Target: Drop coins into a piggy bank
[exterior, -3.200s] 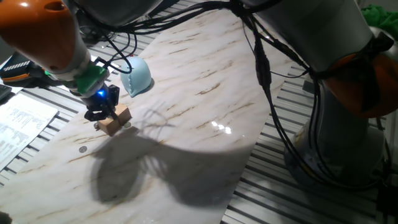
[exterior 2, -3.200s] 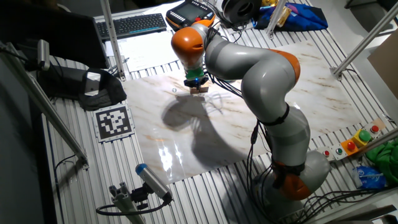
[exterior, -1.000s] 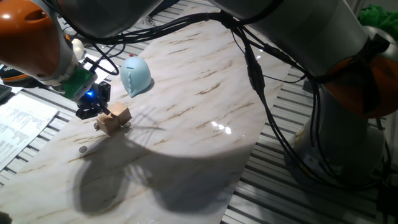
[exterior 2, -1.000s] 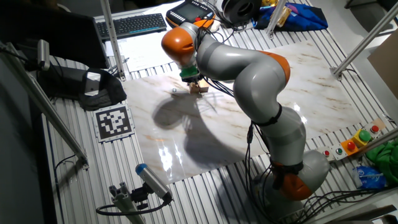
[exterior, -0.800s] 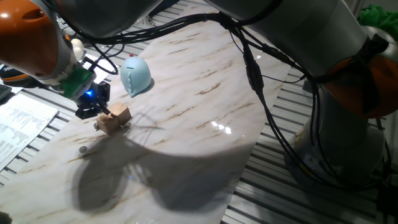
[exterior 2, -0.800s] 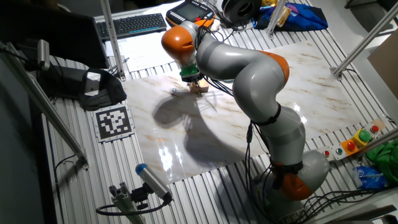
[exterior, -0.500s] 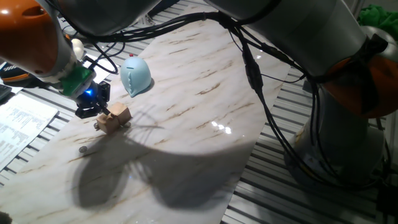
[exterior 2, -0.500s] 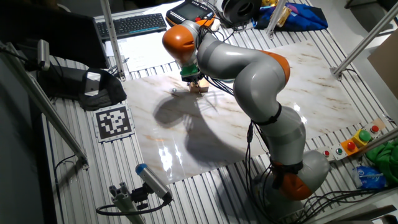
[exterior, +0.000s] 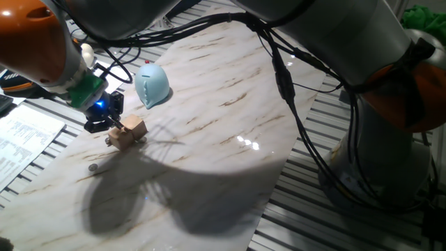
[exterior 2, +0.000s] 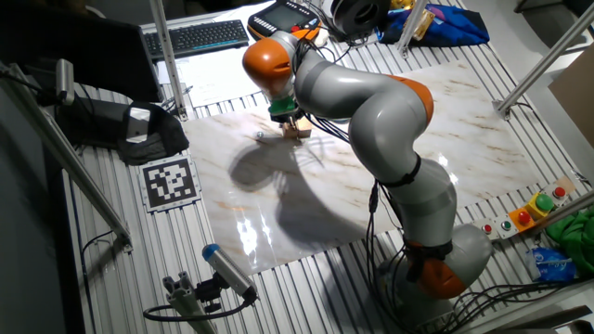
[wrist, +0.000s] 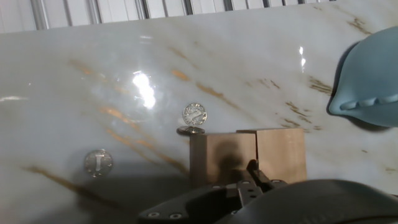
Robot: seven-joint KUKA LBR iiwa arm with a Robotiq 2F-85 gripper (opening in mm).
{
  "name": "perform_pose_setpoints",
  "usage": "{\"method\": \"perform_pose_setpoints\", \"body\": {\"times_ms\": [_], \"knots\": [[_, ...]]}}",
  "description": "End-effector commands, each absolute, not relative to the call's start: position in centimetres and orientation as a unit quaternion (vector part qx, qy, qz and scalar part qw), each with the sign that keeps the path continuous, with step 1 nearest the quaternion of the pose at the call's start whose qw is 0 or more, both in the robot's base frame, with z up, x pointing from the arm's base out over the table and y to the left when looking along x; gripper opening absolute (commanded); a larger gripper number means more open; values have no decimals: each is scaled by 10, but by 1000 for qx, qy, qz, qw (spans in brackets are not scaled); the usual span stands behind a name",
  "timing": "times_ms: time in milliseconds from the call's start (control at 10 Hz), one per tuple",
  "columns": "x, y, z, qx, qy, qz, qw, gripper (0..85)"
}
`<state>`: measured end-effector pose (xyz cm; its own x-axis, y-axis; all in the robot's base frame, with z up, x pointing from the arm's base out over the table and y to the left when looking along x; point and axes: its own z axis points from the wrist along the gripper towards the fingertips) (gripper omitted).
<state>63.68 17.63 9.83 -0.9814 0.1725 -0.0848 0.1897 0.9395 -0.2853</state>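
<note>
Marble-look tabletop (exterior: pixel 230 104) is sitting on slatted metal, keyboard (exterior 2: pixel 195 37) at top. Pale blue piggy bank (exterior: pixel 151 86) upper left; two grey coins (wrist: pixel 194 114) (wrist: pixel 98 162) lying flat at frame center-left beside wooden cubes (wrist: pixel 255 155). Gripper (exterior: pixel 106 124) is hovering at the cubes, shut. Nothing shifting since half a second ago.

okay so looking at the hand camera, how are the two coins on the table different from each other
The coin near the wooden cubes lies right beside the cubes, almost touching their edge; the far coin lies alone on open marble. The coin near the wooden cubes lies in brighter light; the far coin lies at the edge of the arm's shadow. Both are small, round, silvery and lie flat on the table.
</note>
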Motion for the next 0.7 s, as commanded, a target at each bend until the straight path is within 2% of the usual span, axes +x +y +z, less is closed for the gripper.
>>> {"method": "perform_pose_setpoints", "body": {"times_ms": [0,600], "knots": [[637,176,98,96,983,-150,36,170],[637,177,99,94,982,-159,41,170]]}}
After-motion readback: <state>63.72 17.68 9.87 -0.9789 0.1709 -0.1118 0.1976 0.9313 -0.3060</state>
